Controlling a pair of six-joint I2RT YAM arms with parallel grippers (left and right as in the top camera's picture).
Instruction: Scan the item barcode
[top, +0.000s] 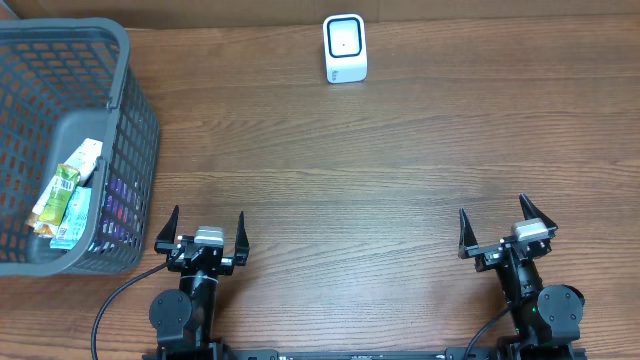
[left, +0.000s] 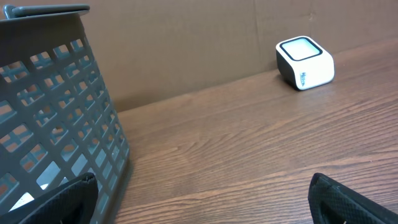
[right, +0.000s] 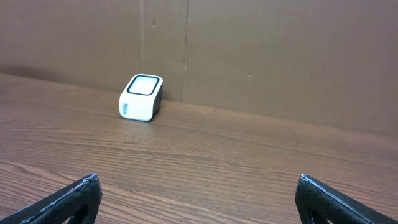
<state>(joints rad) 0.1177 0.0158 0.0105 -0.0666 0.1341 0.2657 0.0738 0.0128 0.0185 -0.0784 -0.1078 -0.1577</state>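
Left end effector (top: 208, 214) beside basket (top: 141, 130)

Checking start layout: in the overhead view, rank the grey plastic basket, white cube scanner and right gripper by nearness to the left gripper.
1. Grey plastic basket, close beside it, left.
2. White cube scanner, far edge, centre.
3. Right gripper, opposite side.

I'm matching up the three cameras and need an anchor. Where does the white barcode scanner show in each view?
Overhead: scanner at top centre, near the far edge of the table.
Left wrist: scanner at upper right.
Right wrist: scanner left of centre.
Shared landmark: the brown cardboard wall just behind it.
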